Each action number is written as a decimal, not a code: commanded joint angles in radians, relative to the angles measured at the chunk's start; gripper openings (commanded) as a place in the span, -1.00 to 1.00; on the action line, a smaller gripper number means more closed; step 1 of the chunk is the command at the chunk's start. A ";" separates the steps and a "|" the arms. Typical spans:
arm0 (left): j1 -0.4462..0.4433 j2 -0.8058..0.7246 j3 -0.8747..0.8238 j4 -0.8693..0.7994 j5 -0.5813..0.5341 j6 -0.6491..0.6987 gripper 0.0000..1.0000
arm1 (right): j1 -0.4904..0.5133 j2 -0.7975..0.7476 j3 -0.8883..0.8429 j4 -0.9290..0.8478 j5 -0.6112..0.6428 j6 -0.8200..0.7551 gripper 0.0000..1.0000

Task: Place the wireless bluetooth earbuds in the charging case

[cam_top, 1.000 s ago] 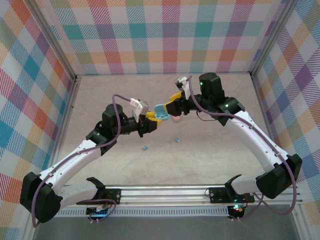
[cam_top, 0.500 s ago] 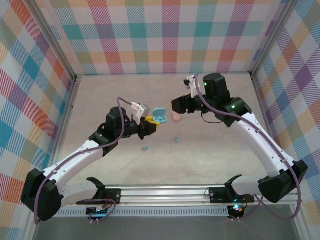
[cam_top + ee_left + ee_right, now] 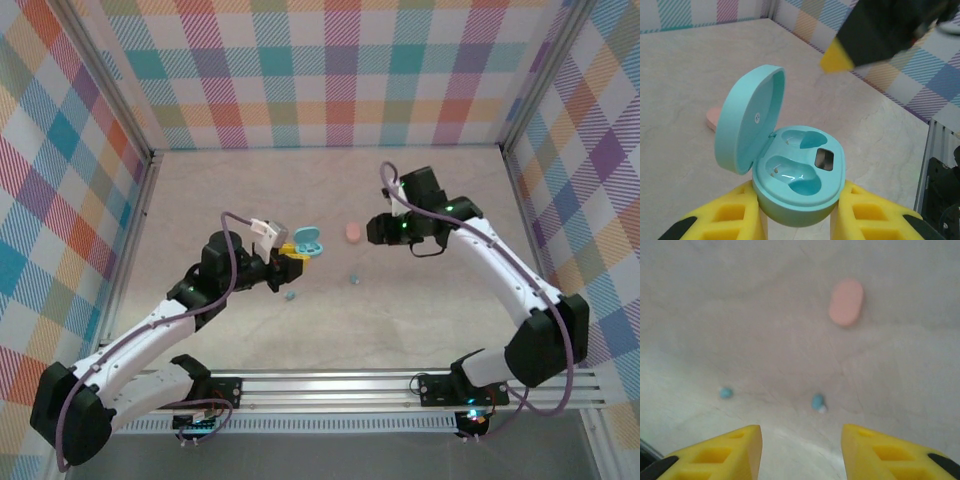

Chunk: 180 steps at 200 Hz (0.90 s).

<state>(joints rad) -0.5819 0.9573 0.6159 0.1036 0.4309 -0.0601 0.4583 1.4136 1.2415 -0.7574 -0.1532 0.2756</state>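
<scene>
Two light blue earbuds lie loose on the desk (image 3: 440, 310), nearest the arm bases: the left earbud (image 3: 290, 295) and the right earbud (image 3: 353, 278), well apart from each other. Just beyond the left earbud, the left pincer (image 3: 290, 257) is clamped on the base of the blue charging case (image 3: 308, 241). The case's lid is swung open, and in the left wrist view both moulded wells stand empty. Farther back, the pink case (image 3: 354, 232) lies closed on the desk. Just to its right hovers the right pincer (image 3: 373, 229), its yellow fingers (image 3: 715, 455) spread apart with nothing between them. Its wrist camera looks down on both earbuds and the pink case.
</scene>
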 commanded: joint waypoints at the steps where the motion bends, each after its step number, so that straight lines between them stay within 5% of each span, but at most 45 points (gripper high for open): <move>1: 0.002 -0.043 -0.023 -0.027 -0.026 -0.006 -0.65 | 0.057 0.038 -0.041 -0.019 0.078 0.027 -0.07; 67: 0.002 -0.134 -0.044 -0.097 -0.052 0.003 -0.65 | 0.214 0.259 -0.025 -0.028 0.143 0.025 -0.09; 180: 0.002 -0.189 -0.052 -0.146 -0.059 -0.001 -0.64 | 0.284 0.441 0.064 -0.033 0.169 0.002 -0.29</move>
<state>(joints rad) -0.5819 0.7933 0.5777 -0.0341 0.3729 -0.0597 0.7349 1.8240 1.2568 -0.7650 -0.0109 0.2981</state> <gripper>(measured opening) 0.301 0.359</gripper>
